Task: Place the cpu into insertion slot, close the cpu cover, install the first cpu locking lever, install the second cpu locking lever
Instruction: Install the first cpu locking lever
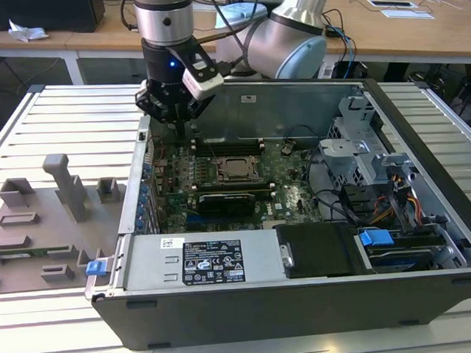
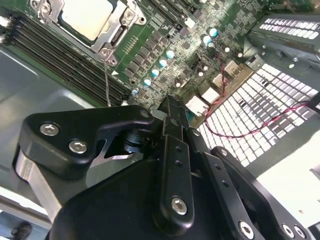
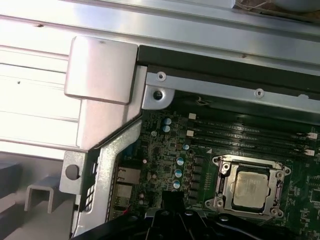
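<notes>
Computer case (image 1: 302, 302) interior: cpu (image 1: 237, 168) on motherboard (image 1: 291, 186), hand (image 1: 179, 127) apart.

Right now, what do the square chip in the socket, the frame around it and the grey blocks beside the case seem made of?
The small square silver-grey cpu: metal top, dull finish, soft even sheen. The thin square silvery cpu cover: probably stamped steel, bright glints on its edges. The grey blocks: likely matte plastic, uniform colour, no shine.

- Bright, even light is seen in the exterior view.
- The slatted table (image 3: 30, 125) is washed out by glare in the first wrist view.
</notes>
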